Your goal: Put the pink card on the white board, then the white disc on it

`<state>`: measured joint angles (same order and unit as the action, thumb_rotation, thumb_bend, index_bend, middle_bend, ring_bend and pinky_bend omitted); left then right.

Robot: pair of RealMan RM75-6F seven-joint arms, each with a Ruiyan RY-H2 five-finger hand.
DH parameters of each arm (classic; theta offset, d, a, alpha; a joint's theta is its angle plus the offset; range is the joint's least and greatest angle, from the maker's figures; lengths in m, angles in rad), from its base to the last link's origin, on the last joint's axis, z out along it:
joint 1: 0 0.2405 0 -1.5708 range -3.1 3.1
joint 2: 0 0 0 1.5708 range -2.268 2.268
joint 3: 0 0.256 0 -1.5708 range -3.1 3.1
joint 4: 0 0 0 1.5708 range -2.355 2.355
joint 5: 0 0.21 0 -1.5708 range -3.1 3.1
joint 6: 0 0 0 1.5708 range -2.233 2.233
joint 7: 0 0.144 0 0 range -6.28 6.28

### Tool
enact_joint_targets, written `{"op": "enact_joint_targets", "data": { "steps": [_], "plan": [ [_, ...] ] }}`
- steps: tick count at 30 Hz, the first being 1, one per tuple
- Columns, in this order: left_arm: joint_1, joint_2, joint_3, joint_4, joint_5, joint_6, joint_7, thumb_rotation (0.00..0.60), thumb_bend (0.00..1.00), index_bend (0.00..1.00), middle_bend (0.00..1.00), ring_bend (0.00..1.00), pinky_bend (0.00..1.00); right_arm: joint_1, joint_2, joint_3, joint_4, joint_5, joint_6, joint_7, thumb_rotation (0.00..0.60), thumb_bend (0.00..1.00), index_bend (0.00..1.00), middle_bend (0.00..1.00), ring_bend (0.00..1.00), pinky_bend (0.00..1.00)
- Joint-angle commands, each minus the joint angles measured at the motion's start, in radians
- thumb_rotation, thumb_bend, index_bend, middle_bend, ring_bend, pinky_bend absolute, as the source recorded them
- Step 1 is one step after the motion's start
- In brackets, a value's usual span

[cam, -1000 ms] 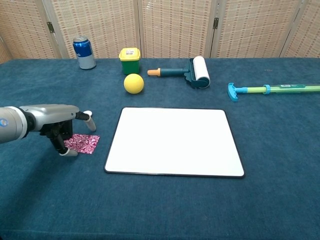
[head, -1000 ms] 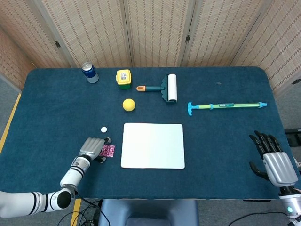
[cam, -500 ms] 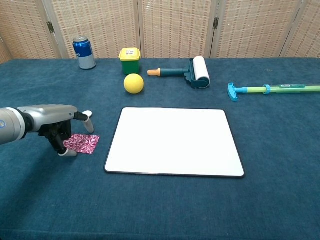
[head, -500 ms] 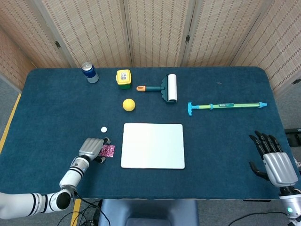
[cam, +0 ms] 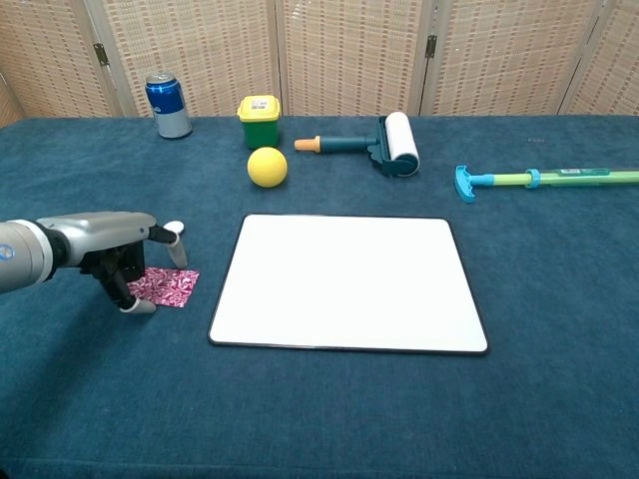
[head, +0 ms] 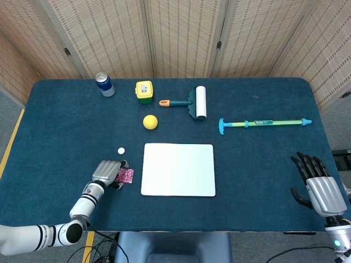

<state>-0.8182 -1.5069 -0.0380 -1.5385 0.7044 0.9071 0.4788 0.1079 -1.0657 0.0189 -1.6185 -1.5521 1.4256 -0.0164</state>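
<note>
- The left hand (cam: 115, 254) sits over the left edge of the pink card (cam: 167, 286). Its fingers (cam: 133, 302) point down and touch the table beside the card, but whether it grips the card I cannot tell.
- The card lies flat at 9 o'clock from the white board (head: 178, 169), just beside it.
- The white disc (head: 121, 150) lies near the card, at 12 o'clock from it.
- The right hand (head: 317, 186) is far off at 3 o'clock, fingers spread wide, holding nothing.

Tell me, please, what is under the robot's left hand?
Under the left hand lies the pink card, flat on the table beside the white board. Its right part shows; the fingers cover its left edge, so any grip cannot be seen.
</note>
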Motion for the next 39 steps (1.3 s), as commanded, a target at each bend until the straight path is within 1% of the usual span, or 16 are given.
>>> {"op": "enact_joint_targets", "data": {
  "steps": [1,4,10,14,20,26,29,33,39],
  "plan": [
    [0.011,-0.009,-0.004,0.015,0.023,0.007,-0.018,0.6,0.32,0.45,1.0,0.98,0.88,-0.001,0.0,0.0,0.0,0.0,0.002,0.001,0.6,0.29,0.0,0.0,0.0,0.0],
    [0.018,-0.016,-0.006,0.03,0.037,0.003,-0.032,0.6,0.32,0.5,1.0,0.98,0.88,-0.002,0.0,0.001,0.001,0.002,0.004,0.001,0.6,0.29,0.0,0.0,0.0,0.0],
    [0.03,-0.023,-0.009,0.049,0.067,-0.01,-0.059,0.6,0.33,0.53,1.0,0.98,0.88,-0.004,0.0,0.001,0.001,0.002,0.007,0.001,0.6,0.29,0.0,0.0,0.0,0.0],
    [0.038,-0.02,-0.013,0.043,0.092,-0.001,-0.067,0.6,0.32,0.57,1.0,0.98,0.88,-0.003,-0.001,0.0,0.002,0.0,0.005,-0.002,0.6,0.29,0.0,0.0,0.0,0.0],
    [0.051,-0.01,-0.02,0.027,0.115,0.023,-0.069,0.6,0.32,0.6,1.0,0.98,0.88,-0.004,0.0,-0.001,0.001,-0.004,0.007,-0.001,0.6,0.29,0.0,0.0,0.0,0.0],
    [0.061,-0.012,-0.02,0.029,0.121,0.021,-0.07,0.6,0.32,0.61,1.0,0.98,0.88,-0.006,0.001,-0.004,0.0,-0.011,0.011,0.004,0.6,0.29,0.0,0.0,0.0,0.0],
    [0.062,-0.006,-0.024,0.022,0.127,0.023,-0.068,0.6,0.32,0.61,1.0,0.98,0.88,-0.005,0.001,-0.005,0.0,-0.011,0.008,0.004,0.6,0.29,0.0,0.0,0.0,0.0],
    [0.059,0.012,-0.031,-0.005,0.128,0.033,-0.048,0.6,0.32,0.59,1.0,0.98,0.88,-0.003,0.002,-0.005,0.0,-0.01,0.004,0.005,0.6,0.29,0.0,0.0,0.0,0.0],
    [0.036,0.046,-0.05,-0.086,0.101,0.061,0.025,0.6,0.32,0.57,1.0,0.98,0.88,-0.002,0.007,-0.007,-0.002,-0.02,0.007,0.018,0.6,0.29,0.0,0.0,0.0,0.0]
  ]
}}
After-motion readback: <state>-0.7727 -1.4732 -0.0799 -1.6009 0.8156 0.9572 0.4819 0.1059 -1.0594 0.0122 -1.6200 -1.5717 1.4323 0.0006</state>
